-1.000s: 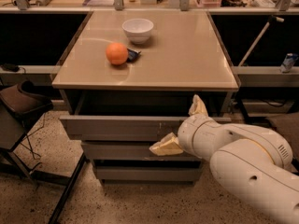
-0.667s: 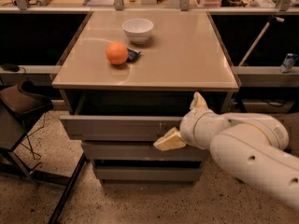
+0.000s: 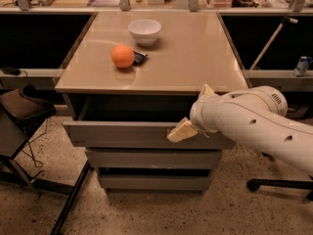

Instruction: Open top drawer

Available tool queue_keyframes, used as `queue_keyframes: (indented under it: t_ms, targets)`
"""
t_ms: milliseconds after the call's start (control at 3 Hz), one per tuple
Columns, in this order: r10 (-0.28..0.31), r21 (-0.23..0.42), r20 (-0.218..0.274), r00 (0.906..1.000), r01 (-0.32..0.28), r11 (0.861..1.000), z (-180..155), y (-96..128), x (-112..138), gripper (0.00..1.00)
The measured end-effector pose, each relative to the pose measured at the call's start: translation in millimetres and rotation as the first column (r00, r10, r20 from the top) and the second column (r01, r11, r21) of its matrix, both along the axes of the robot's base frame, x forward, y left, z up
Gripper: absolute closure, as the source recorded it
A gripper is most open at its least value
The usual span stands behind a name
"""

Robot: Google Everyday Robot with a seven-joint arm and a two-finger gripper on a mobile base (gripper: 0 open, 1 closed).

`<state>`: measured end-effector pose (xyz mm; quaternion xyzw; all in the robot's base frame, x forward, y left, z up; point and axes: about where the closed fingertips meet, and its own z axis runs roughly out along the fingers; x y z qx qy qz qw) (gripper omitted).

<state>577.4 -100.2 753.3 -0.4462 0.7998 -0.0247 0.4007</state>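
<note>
The top drawer [image 3: 122,134] is the widest grey flat front under the tabletop, and it stands pulled out, with a dark gap behind its front panel. At the drawer's right end is my gripper [image 3: 194,110], its fingers spread open. One beige finger [image 3: 182,130] lies across the front panel's upper edge. The other finger [image 3: 206,90] points up by the tabletop's front edge. The white arm [image 3: 254,119] comes in from the right and hides the drawer's right end.
On the beige tabletop [image 3: 195,58] are an orange [image 3: 122,56], a small dark packet [image 3: 140,58] and a white bowl [image 3: 145,31]. Two narrower drawers [image 3: 146,158] sit below. A black stand [image 3: 19,131] is on the left and a chair base [image 3: 274,184] on the right.
The gripper has moved forward a little along the drawer's right end, and the arm has swung up and to the right. The drawer front has stayed in the same place.
</note>
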Motion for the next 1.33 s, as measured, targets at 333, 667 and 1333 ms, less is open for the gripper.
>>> queue_keyframes:
  t_ms: [333,667,1333]
  targets:
    - [-0.009,0.005,-0.002,1.0,0.009,1.0,-2,3,-6,0.0]
    - [-0.058,0.064,0.028,0.9979,0.056,0.996,3,7,-41,0.0]
    - [-0.055,0.042,0.018,0.9983,0.055,0.998,-5,5,-32,0.0]
